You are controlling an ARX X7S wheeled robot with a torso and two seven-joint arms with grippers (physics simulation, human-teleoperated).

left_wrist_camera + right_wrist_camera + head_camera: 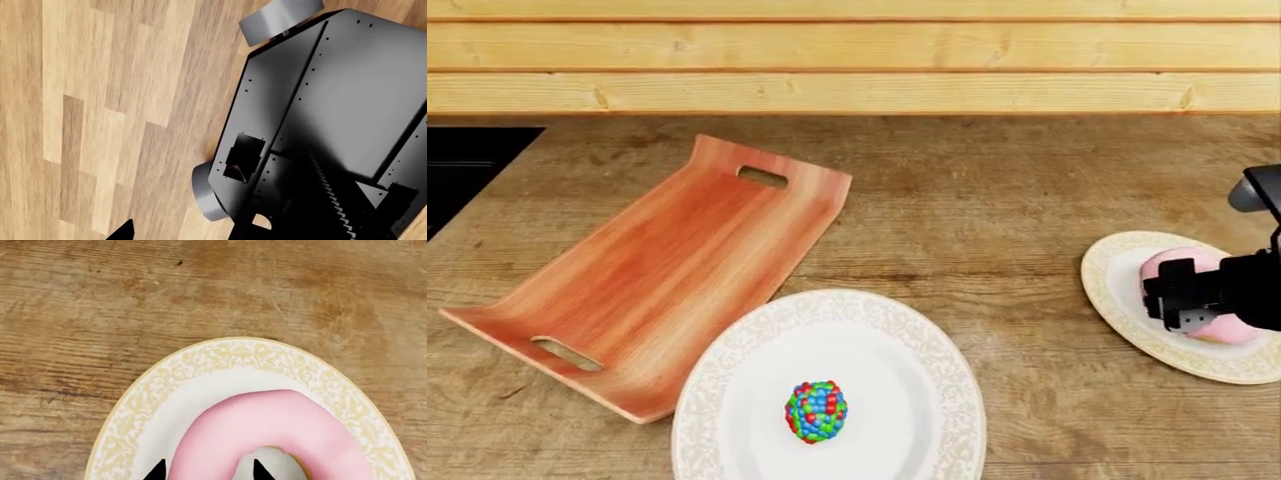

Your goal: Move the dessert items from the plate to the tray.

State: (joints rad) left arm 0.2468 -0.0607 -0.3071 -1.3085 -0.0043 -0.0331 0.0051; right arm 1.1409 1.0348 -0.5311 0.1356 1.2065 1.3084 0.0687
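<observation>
A pink donut (1169, 266) lies on a white plate (1104, 278) at the right of the table. My right gripper (1198, 300) is down on it. In the right wrist view the gripper (207, 471) straddles one side of the donut (267, 430), with one tip in the hole and the other outside over the plate (167, 375), both close against the ring. The candy ball (817, 410) sits on a second plate (827, 305) at the front centre. The wooden tray (681, 260) lies at the left with nothing on it. My left gripper (207, 232) hangs over the floor, one fingertip (125, 231) set wide.
A plank wall runs along the back of the wooden table (988, 200). A black area (467, 150) lies at its far left corner. The left wrist view holds only plank floor (100, 100), my black base (333, 100), two grey wheels and a black fingertip.
</observation>
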